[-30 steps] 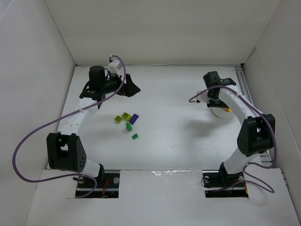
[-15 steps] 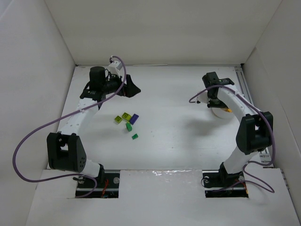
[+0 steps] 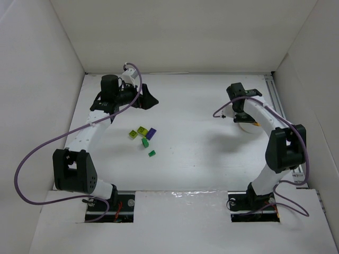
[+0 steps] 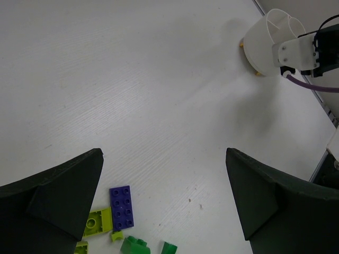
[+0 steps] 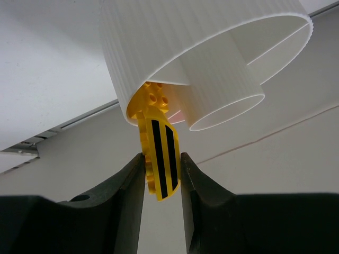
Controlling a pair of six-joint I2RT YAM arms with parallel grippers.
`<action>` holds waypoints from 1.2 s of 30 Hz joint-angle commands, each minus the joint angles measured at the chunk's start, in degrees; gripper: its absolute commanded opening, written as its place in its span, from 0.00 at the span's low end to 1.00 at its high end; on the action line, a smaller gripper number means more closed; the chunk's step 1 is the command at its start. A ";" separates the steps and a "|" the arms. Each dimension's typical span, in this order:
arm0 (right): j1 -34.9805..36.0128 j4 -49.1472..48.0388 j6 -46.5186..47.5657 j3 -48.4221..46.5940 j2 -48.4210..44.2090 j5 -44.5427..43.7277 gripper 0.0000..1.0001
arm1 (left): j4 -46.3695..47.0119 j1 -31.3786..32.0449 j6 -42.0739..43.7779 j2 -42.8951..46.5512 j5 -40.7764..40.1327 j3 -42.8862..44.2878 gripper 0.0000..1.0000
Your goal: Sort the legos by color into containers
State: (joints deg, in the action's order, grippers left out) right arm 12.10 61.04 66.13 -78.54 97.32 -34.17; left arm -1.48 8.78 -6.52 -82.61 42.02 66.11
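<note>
right jaws: clamped on yellow striped lego (image 5: 159,159), its tip at white bowl (image 5: 175,47) rim, 12 o'clock. left jaws: spread wide, empty; loose legos (image 3: 143,135) at 6 o'clock on counter (image 3: 196,148).

Two dark fingers (image 4: 58,196) poke in from the bottom, one on each side, standing wide apart. Near the left one, little legos lie on the white desk (image 4: 132,79). There is a purple brick (image 4: 121,207) with a lime green brick (image 4: 98,221) just beside it, and two dark green bricks (image 4: 135,246) at the bottom edge. Far off in the top right corner is a round white bowl (image 4: 262,42). The other arm (image 4: 296,53) is right up against it, and a purple cable (image 4: 312,87) runs off below.
</note>
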 commanded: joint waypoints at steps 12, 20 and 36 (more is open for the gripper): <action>0.65 -2.94 -2.06 0.33 0.50 -3.00 0.49 | 2.88 -0.25 -0.33 2.72 1.22 0.43 1.00; 4.95 3.64 -9.69 -9.60 -8.01 6.73 0.44 | 1.32 -0.25 0.20 5.09 -0.87 -1.24 1.00; 0.65 -4.17 -35.01 -12.96 -14.44 52.01 0.47 | -25.24 1.86 31.83 8.60 -13.00 -5.36 1.00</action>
State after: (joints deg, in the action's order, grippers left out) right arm 13.15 60.58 36.73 -92.33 83.33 8.78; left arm -20.80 10.55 16.49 -77.10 31.75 63.24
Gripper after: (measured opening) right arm 0.471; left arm 0.996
